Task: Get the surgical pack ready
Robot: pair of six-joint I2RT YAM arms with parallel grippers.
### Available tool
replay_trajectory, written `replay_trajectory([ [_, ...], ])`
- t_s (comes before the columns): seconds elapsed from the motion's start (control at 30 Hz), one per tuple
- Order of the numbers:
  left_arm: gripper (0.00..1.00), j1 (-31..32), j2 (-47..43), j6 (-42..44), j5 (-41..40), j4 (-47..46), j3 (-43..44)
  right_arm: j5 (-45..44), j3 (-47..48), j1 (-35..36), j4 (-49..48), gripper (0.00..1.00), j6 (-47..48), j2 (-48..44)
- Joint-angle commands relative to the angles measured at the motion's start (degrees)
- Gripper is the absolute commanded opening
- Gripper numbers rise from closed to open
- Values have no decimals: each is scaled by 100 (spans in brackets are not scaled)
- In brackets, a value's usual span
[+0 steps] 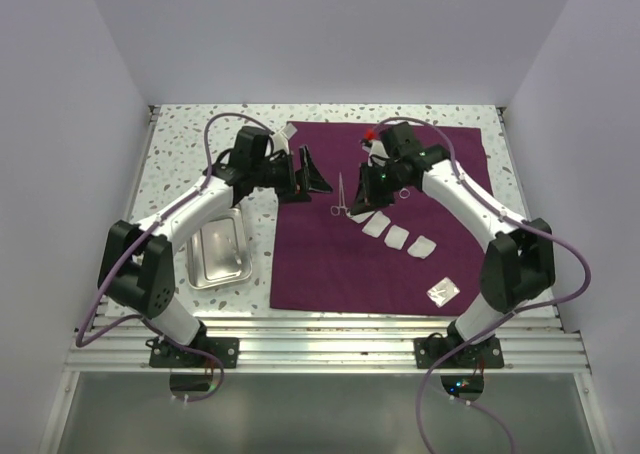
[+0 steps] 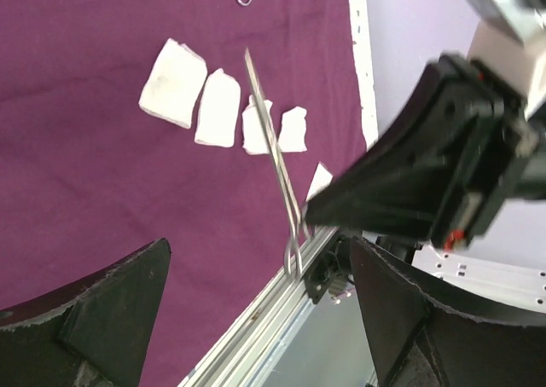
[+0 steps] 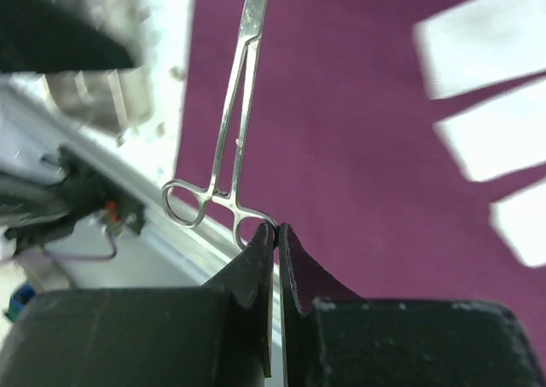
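The maroon cloth [image 1: 330, 264] lies spread flat on the table. My right gripper [image 3: 277, 229] is shut on a ring handle of silver forceps [image 3: 235, 106], which hang above the cloth with their tips pointing away. From above, this gripper [image 1: 356, 188] and the forceps [image 1: 340, 194] are over the cloth's upper middle. My left gripper [image 1: 311, 182] stands wide open just left of them, holding nothing. Its wrist view shows the forceps [image 2: 273, 148] ahead between the spread fingers [image 2: 111, 310]. White gauze squares [image 1: 397, 237] lie in a row on the cloth. The steel tray [image 1: 220, 254] sits off the cloth's left edge.
A second instrument's ring handles [image 1: 403, 191] lie on the cloth under the right arm. A wrapped gauze packet [image 1: 441, 291] lies near the cloth's front right corner. Aluminium rails [image 1: 330, 339] run along the table's near edge, and white walls close in both sides.
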State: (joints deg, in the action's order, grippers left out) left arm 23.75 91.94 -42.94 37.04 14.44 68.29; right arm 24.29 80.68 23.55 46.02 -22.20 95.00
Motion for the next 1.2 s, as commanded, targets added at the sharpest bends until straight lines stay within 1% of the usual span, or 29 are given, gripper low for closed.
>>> replay_trajectory([
  [0.0, 90, -28, -53, -188, 225, -406, 44, 479, -79, 184, -295, 0, -47, -411],
  [0.13, 89, -54, -97, -276, 277, -459, -149, 532, -79, 536, -427, 0, -162, -474],
  [0.3, 85, -46, -133, -716, 453, -1021, -466, 541, -35, 852, -559, 0, -293, -386],
  [0.37, 83, -37, -133, -716, 462, -1004, -483, 576, -9, 932, -664, 0, -347, -368],
  [0.47, 73, -37, -150, -760, 471, -1039, -492, 576, 61, 1002, -682, 0, -373, -281],
  [0.5, 62, -37, -141, -777, 489, -1057, -484, 585, 70, 1011, -699, 0, -399, -272],
  [0.57, 48, -37, -115, -743, 524, -1004, -483, 576, 140, 1046, -709, 0, -400, -210],
  [0.6, 25, -46, -124, -699, 506, -848, -449, 533, 175, 1046, -665, 0, -417, -167],
  [0.67, 2, -63, -133, -437, 305, -532, -396, 436, 377, 1037, -367, 2, -408, 8],
  [0.7, 0, -72, -150, -304, 69, -51, -309, 375, 456, 1037, -279, 12, -347, 79],
  [0.73, 0, -89, -168, -172, -90, 171, -273, 279, 561, 1037, -17, 22, -303, 141],
  [0.77, 0, -142, -194, 116, -274, 739, -238, 60, 762, 1029, 116, 32, -242, 263],
  [0.8, 0, -195, -229, 267, -467, 1049, -168, -46, 852, 1011, 222, 39, -207, 308],
  [0.83, 0, -326, -255, 399, -922, 1357, -132, -187, 1000, 968, 389, 49, -198, 352],
  [0.87, 0, -379, -282, 679, -1257, 1717, -71, -353, 1063, 932, 486, 53, -189, 387],
  [0.9, 0, -423, -343, 803, -1634, 2451, 95, -712, 1133, 810, 591, 60, -189, 492],
  [0.93, 0, -476, -378, 918, -2508, 2798, 175, -811, 1282, 722, 819, 62, -163, 589],
  [0.97, 0, -494, -422, 1032, -2996, 3141, 245, -873, 1353, 617, 925, 63, -162, 677],
  [1.0, 0, -511, -518, 1068, -3436, 3684, 350, -909, 1423, 494, 1031, 63, -136, 869],
  [1.03, 0, -538, -580, 1086, -4171, 3872, 369, -918, 1537, 249, 1154, 63, -145, 958],
  [1.07, 0, -547, -650, 1051, -4509, 4178, 369, -926, 1590, 133, 1172, 63, -145, 1028],
  [1.1, 0, -547, -782, 1033, -4765, 4294, 378, -944, 1643, -16, 1190, 63, -136, 1125],
  [1.13, 0, -555, -844, 1033, -5133, 4374, 378, -1083, 1826, -52, 1251, 63, -127, 1300],
  [1.17, 0, -555, -888, 963, -5293, 4514, 360, -1259, 1976, -78, 1356, 64, -84, 1450],
])
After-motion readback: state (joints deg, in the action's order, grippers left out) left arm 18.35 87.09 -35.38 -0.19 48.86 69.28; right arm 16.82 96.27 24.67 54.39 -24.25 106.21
